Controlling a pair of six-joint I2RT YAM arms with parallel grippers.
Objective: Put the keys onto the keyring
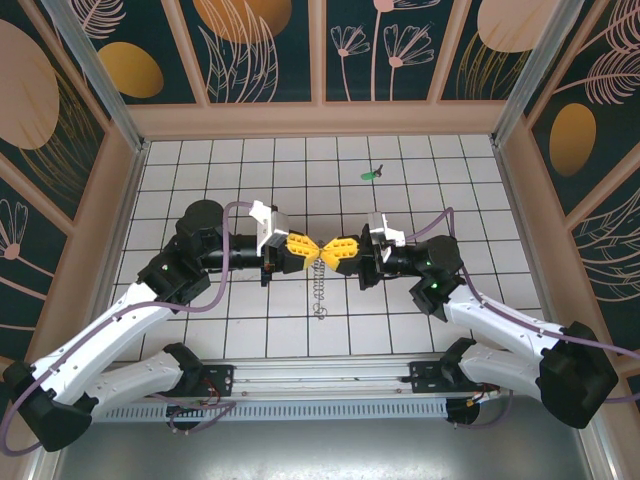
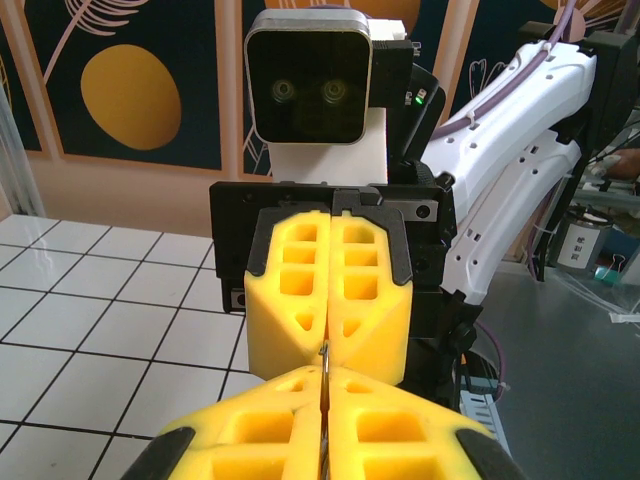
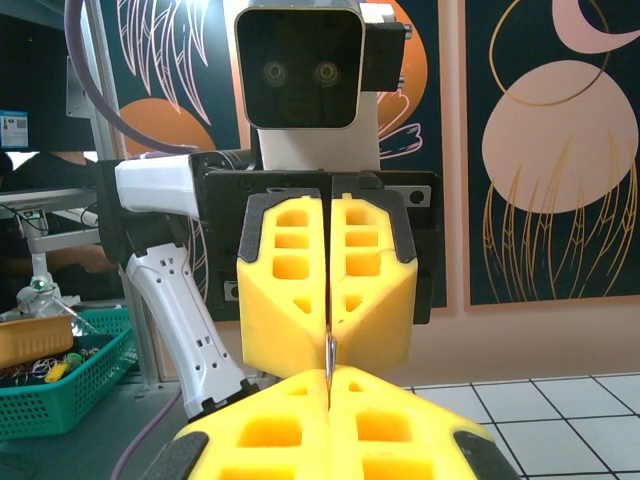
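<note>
Where everything sits: a white tiled tabletop (image 1: 200, 170) with dark grid lines, walled on three sides.
Left arm (image 1: 130, 320): reaches in from the near left towards the centre.
Right arm (image 1: 500, 325): reaches in from the near right, facing the other.
Left hand (image 1: 312, 250): yellow fingers pressed together, clamped on a thin metal sliver at their seam; tips touch the opposite hand's.
Right hand (image 1: 334, 250): fingers likewise together, gripping the same sliver.
Keyring (image 1: 321, 292): thin bumpy chain hanging from the meeting point over the centre tiles. Its top is hidden between the fingers. Whether its lower end touches the tiles cannot be told.
Key (image 1: 371, 174): tiny green piece with a dark stem, on a far tile, well apart from both hands; too small to make out its shape.
</note>
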